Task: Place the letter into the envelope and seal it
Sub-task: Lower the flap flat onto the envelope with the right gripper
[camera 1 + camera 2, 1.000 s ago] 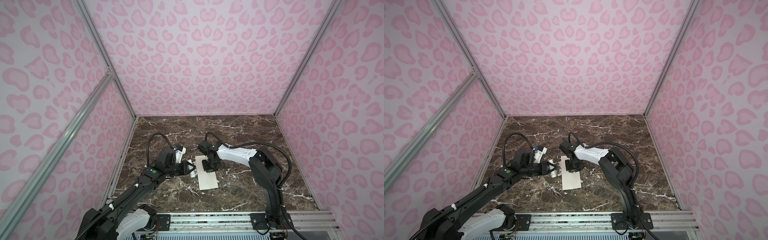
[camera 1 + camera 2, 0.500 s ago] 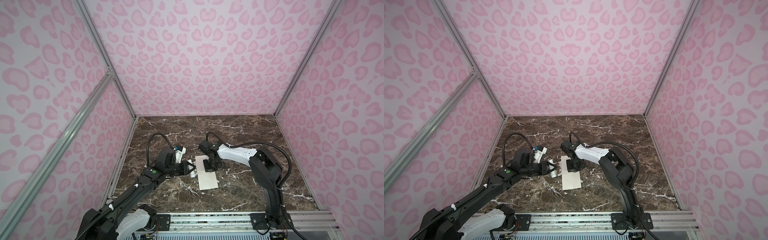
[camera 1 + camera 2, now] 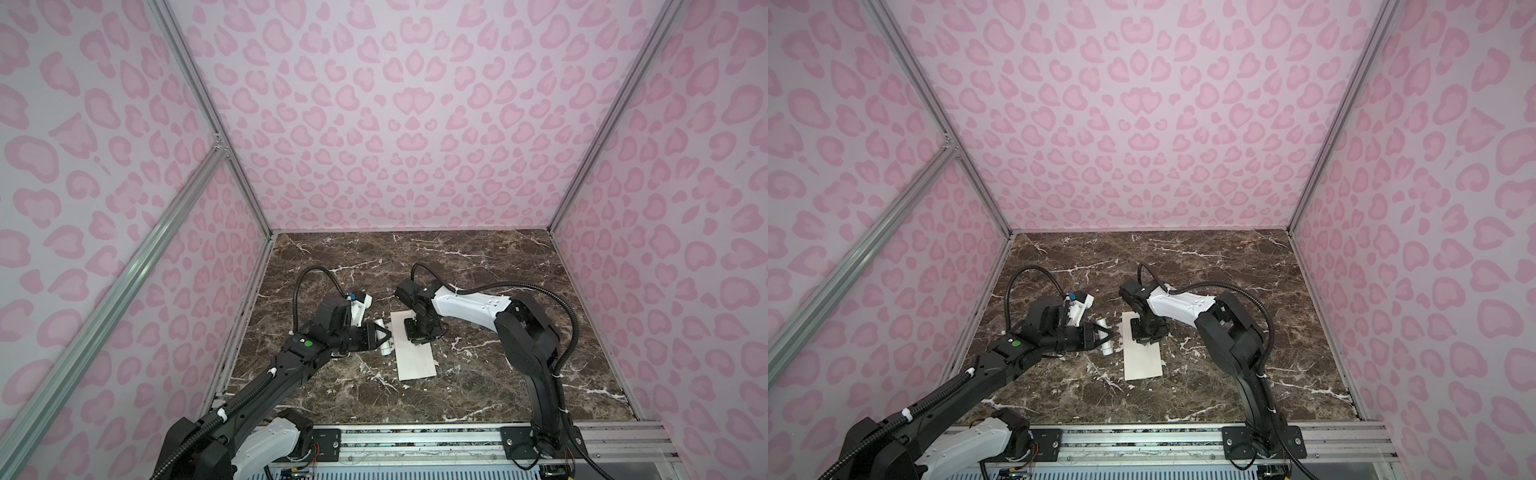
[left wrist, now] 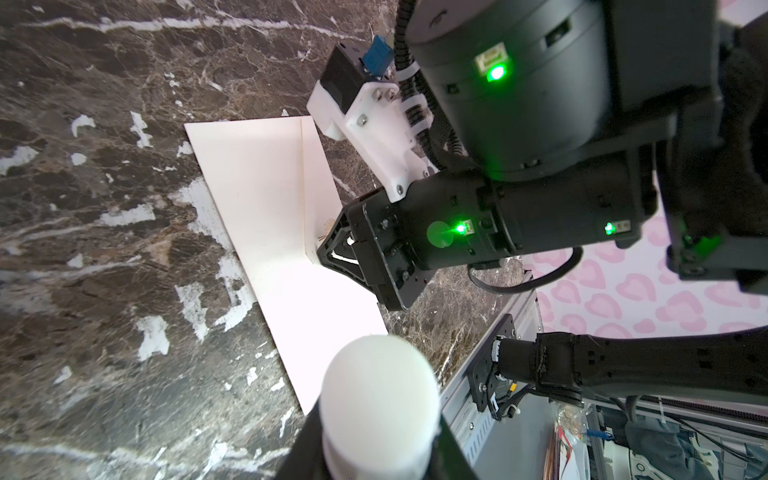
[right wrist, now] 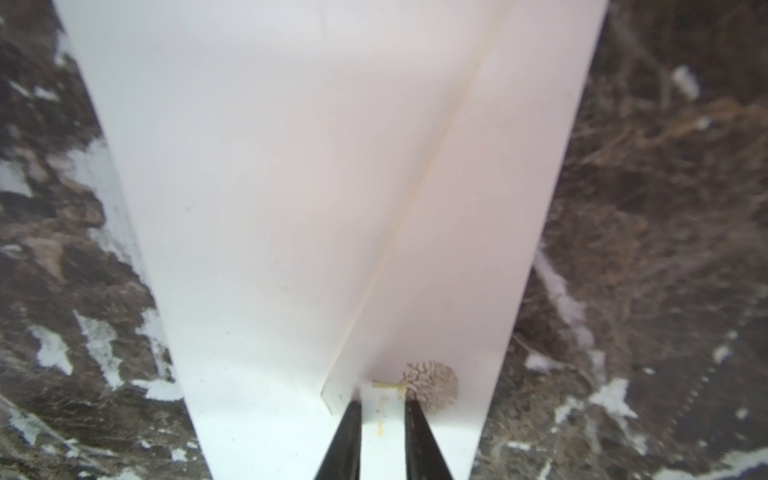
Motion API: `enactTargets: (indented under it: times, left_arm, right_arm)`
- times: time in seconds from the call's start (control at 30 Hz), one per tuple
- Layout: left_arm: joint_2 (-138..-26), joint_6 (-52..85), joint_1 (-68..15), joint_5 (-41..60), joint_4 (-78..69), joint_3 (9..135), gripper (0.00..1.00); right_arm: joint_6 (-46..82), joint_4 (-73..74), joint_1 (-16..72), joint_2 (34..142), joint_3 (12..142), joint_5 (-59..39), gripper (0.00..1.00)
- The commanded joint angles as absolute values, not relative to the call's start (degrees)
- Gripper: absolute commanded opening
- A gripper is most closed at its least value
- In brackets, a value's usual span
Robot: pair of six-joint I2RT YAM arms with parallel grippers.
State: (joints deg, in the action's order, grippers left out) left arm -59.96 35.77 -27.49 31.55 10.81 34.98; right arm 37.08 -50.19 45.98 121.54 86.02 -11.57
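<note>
- Right gripper (image 5: 382, 409): black fingertips (image 5: 353, 415) narrowly parted, pinching nothing, bare paper showing in the gap.
- Set down at the point of the folded-over flap (image 5: 478, 208), just beside the small gold tree emblem (image 5: 432, 384).
- Directly beneath: the envelope (image 3: 415, 357), flat on the marble table (image 3: 457, 270) near its middle, between the two arms, with the right gripper over the far half.
- Runs lengthwise from far to near in both top views, near end leaning slightly to the right.
- Flap hinged on the long edge toward the right arm, point aimed toward the left arm's side.
- Left gripper (image 3: 384, 334): clamped on a white cylindrical stick (image 3: 386, 351), just beside the envelope's left long edge; cannot tell whether touching the paper.
- Stick roughly parallel to the envelope's long axis.
</note>
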Motion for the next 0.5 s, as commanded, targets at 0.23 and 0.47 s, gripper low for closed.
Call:
enactTargets:
  times: [0.23, 0.47]
  left_arm:
    - [-59.68, 34.67, -27.49, 31.78, 10.89, 34.95, 0.05]
    - [-59.68, 34.63, -27.42, 31.82, 10.88, 35.06, 0.05]
  right_arm:
    - [37.57, -44.47, 46.14, 127.18, 84.16, -11.31, 0.0]
    - [38.34, -44.63, 46.15, 127.62, 84.64, -11.69, 0.0]
